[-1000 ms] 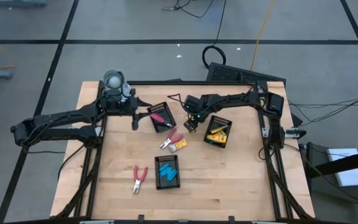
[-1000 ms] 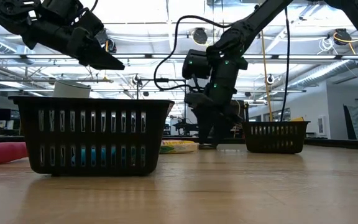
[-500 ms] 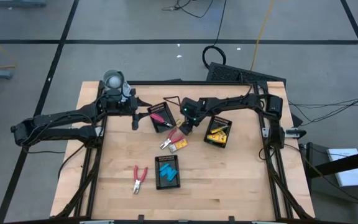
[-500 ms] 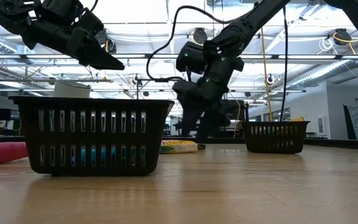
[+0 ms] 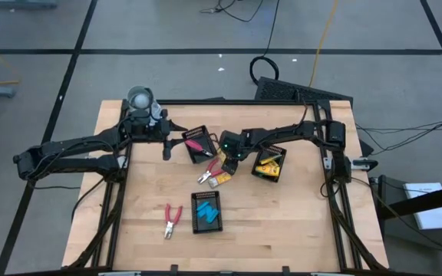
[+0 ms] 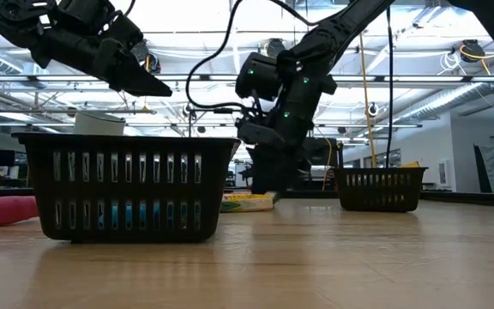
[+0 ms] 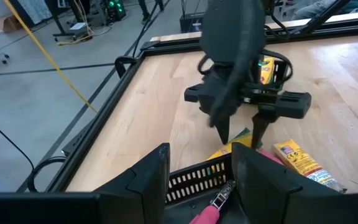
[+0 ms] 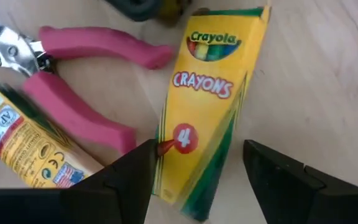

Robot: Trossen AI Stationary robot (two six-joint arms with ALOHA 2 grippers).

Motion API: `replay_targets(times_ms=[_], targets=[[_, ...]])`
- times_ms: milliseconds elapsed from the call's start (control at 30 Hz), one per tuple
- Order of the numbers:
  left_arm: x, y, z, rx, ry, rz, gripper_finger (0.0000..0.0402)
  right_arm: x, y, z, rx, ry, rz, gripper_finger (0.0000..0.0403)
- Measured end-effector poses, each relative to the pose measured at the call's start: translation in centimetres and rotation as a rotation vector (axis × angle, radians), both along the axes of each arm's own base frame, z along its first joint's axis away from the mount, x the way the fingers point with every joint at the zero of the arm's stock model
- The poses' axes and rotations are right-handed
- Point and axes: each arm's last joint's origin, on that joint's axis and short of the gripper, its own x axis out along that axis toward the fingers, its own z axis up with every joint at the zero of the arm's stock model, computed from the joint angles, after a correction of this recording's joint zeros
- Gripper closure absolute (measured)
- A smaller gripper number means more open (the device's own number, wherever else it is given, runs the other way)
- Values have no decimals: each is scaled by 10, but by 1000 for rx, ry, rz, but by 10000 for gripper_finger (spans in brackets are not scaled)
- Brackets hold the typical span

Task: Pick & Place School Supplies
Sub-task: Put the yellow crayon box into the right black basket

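Right wrist view is showing the right gripper [image 8: 194,168] hanging over a Crayola crayon box [image 8: 207,106], fingers [image 8: 120,180] spread apart on either side of its lower end, red-handled pliers [image 8: 73,81] lying just beside one finger. I'd say it should be centring before closing, keeping clear of the pliers. Left gripper [image 7: 197,177] is waiting, fingers apart, over a black slotted tray [image 7: 197,174].

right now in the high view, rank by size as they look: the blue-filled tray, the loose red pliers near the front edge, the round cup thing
1. Blue-filled tray, clearly largest.
2. Round cup and loose red pliers: too alike to rank; the pliers look longer but thinner.
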Motion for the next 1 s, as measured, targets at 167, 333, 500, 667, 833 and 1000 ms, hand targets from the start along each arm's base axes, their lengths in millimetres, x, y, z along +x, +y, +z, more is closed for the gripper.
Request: replay_targets(times_ms=[167, 333, 500, 667, 833, 1000], targets=[[0, 0, 1, 4, -9, 1, 225, 1, 9, -1, -53, 13, 79, 184], [0, 0, 1, 1, -10, 2, 225, 3, 16, -2, -128, 16, 135, 263], [0, 0, 1, 2, -10, 2, 225, 4, 18, 1, -158, -9, 180, 380], [0, 1, 0, 3, 3, 29, 225, 6, 20, 1, -225, -6, 174, 380], [0, 1, 0, 2, 6, 28, 225, 5, 22, 8, -320, -1, 160, 380], [0, 1, 0, -5, 4, 31, 225, 0, 21, 34, -433, -27, 149, 380]])
